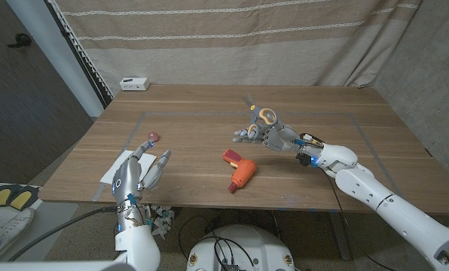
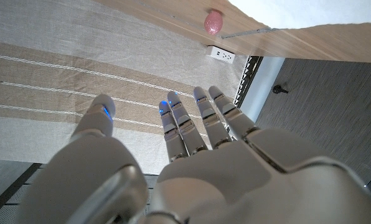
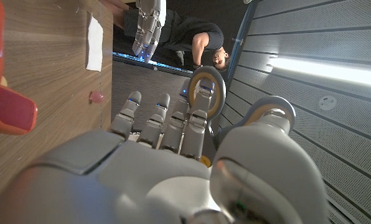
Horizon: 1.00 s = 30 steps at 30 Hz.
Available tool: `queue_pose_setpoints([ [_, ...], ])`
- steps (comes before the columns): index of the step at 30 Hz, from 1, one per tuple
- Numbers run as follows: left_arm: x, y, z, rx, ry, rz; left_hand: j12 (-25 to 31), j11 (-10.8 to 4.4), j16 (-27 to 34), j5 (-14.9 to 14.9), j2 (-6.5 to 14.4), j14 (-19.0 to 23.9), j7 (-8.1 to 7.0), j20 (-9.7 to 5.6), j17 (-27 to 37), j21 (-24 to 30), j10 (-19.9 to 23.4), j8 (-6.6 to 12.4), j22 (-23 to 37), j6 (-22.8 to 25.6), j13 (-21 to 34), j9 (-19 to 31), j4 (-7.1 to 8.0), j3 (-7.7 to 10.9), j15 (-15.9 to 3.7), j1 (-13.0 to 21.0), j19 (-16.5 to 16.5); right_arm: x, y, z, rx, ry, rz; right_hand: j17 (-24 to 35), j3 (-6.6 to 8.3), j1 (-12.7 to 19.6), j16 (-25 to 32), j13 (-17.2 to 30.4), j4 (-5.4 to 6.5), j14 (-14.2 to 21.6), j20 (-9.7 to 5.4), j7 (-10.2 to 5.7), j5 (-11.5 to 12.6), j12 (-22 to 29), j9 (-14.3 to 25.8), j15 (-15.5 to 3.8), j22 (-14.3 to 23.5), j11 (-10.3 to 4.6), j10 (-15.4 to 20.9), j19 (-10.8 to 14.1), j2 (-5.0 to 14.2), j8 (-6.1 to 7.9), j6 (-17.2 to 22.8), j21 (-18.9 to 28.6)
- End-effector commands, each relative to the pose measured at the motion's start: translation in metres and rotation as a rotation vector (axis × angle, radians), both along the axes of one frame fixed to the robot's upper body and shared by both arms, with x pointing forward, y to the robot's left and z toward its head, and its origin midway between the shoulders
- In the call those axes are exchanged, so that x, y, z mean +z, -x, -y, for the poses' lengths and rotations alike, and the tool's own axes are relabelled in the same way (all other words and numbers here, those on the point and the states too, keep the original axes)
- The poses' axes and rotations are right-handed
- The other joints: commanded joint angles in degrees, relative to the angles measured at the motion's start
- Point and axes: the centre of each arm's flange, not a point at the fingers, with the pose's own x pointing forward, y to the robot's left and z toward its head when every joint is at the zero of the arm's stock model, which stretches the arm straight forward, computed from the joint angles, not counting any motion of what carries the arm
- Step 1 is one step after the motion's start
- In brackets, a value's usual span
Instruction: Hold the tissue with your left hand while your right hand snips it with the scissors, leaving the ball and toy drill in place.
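A white tissue (image 1: 117,170) lies near the table's front left corner. My left hand (image 1: 140,174) is over its right part with fingers spread and nothing in them. The small pink ball (image 1: 152,136) sits just beyond those fingertips. The orange and red toy drill (image 1: 241,172) lies at the front middle. My right hand (image 1: 273,136) is behind the drill, above the table, and grips the scissors (image 1: 264,115). Its fingers pass through the yellow and grey loops (image 3: 205,86). The right wrist view also takes in the tissue (image 3: 94,42), the ball (image 3: 96,97) and the left hand (image 3: 149,25).
A white power strip (image 1: 134,83) sits at the table's back left edge. Tape lines (image 1: 358,128) mark a rectangle on the wooden top. A striped curtain hangs behind the table. A person (image 3: 207,46) is in the right wrist view, off the table.
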Motion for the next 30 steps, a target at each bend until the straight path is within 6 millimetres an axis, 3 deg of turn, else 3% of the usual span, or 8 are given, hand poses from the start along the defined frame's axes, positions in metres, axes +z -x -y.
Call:
queue_pose_setpoints([
  [1, -0.009, 0.005, -0.006, 0.066, 0.021, -0.007, 0.57, -0.02, 0.83, 0.34, 0.44, 0.99, -1.18, 1.00, 0.38, 0.37, -0.05, 1.32, 0.33, 2.16, 0.64, 0.24, -0.05, 0.60, -8.28, 0.23, 0.15, 0.000, 0.002, -0.004, 0.004, 0.019, 0.009, 0.05, 0.20, -0.20, -0.10, -0.11, -0.04, 0.13, 0.05, 0.47, 0.26, -0.24, 0.14, 0.21, 0.00, 0.19, -0.04, 0.70, 0.43, -0.14, 0.13, 0.00],
  [9, -0.011, 0.008, -0.010, 0.103, 0.036, -0.034, 0.08, 0.30, -0.04, 0.18, 0.62, -2.81, 0.14, 1.93, 0.67, 0.28, -2.94, -0.10, 0.52, -2.96, 1.38, 0.39, 0.19, 0.69, -6.71, -0.61, -1.16, 0.000, 0.004, -0.008, 0.019, 0.021, 0.010, -0.12, 0.22, -0.25, -0.19, -0.47, -0.05, 0.07, 0.01, 0.19, 0.25, -0.35, 0.15, 0.21, -0.01, 0.25, 0.03, 0.79, 0.47, -0.45, 0.05, -0.01],
  [14, -0.013, 0.007, -0.014, 0.107, 0.040, -0.070, -1.25, 1.89, -0.16, 0.10, 1.27, -6.53, 1.20, 2.57, 0.71, 0.32, -10.59, -0.33, 0.58, -7.34, 1.79, 0.50, -0.35, 1.87, -5.40, 0.47, -2.29, -0.001, 0.005, -0.009, 0.021, 0.023, 0.011, -0.21, 0.24, -0.26, -0.20, -0.66, -0.07, 0.12, 0.08, 0.23, 0.26, -0.42, 0.16, 0.22, -0.01, 0.31, 0.05, 0.83, 0.49, -0.59, 0.08, -0.03],
  [18, -0.013, 0.006, -0.017, 0.108, 0.037, -0.098, -1.23, 2.93, -0.16, 0.13, 1.39, -7.81, 2.30, 3.19, 0.75, 0.30, -13.10, -0.51, 0.59, -9.43, 1.90, 0.53, -0.40, 2.22, -4.71, 0.68, -2.81, -0.001, 0.006, -0.010, 0.021, 0.020, 0.012, -0.29, 0.26, -0.26, -0.23, -0.83, -0.09, 0.12, 0.11, 0.17, 0.25, -0.49, 0.17, 0.26, -0.01, 0.30, 0.04, 0.88, 0.52, -0.74, 0.07, -0.03],
  [27, -0.010, 0.005, -0.023, 0.132, 0.047, -0.153, -0.58, 3.82, 0.00, 0.02, 0.97, -9.04, 3.90, 3.76, 0.84, 0.21, -14.22, -0.55, 0.63, -12.06, 2.03, 0.57, -0.14, 2.07, -3.99, 0.00, -3.72, -0.003, 0.008, -0.010, 0.022, 0.014, 0.012, -0.45, 0.29, -0.26, -0.27, -1.17, -0.12, 0.17, 0.14, 0.27, 0.26, -0.61, 0.18, 0.40, -0.01, 0.34, 0.05, 0.92, 0.57, -0.99, 0.14, -0.07],
  [30, -0.010, 0.004, -0.024, 0.137, 0.044, -0.155, 0.26, 3.25, 0.24, -0.06, 0.86, -9.05, 4.20, 3.71, 0.91, 0.28, -12.79, 0.04, 0.65, -11.39, 2.14, 0.61, 0.03, 1.94, -4.20, -0.45, -3.83, -0.003, 0.008, -0.011, 0.025, 0.013, 0.016, -0.52, 0.32, -0.25, -0.28, -1.31, -0.14, 0.19, 0.17, 0.20, 0.26, -0.67, 0.19, 0.34, -0.01, 0.37, 0.02, 0.91, 0.60, -1.09, 0.17, -0.09],
])
